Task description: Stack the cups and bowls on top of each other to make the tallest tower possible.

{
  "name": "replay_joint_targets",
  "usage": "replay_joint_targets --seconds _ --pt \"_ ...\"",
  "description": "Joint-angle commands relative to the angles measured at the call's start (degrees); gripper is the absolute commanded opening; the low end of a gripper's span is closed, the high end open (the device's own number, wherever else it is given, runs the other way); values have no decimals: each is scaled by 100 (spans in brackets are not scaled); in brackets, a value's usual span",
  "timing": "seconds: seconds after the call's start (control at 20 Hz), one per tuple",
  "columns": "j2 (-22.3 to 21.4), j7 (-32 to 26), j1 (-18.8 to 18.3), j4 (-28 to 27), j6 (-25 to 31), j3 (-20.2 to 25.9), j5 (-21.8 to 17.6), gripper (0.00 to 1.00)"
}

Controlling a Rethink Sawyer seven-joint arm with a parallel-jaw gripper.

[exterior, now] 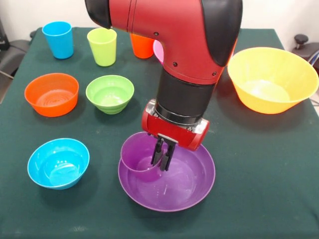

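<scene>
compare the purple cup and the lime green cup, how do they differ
The purple cup sits inside the purple bowl, with the claw at its rim; the lime green cup stands alone on the table. They differ in colour too. Both are smooth plastic tumblers, mouths up.

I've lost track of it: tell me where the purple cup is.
Front view, bottom centre: the purple cup sits inside the purple bowl, at its left, with the gripper on its rim.
</scene>
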Motion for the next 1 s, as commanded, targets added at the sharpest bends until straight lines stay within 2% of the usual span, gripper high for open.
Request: replay_joint_targets --seconds 0.05,0.7,0.75,1.0 --pt "15 -635 -90 564 -314 679 -497 0" --pt "37 -516 -9 573 -392 597 -518 0" --pt "33 -480 5 591 -437 574 -520 100" --pt "24 -475 18 607 -476 568 -522 100"
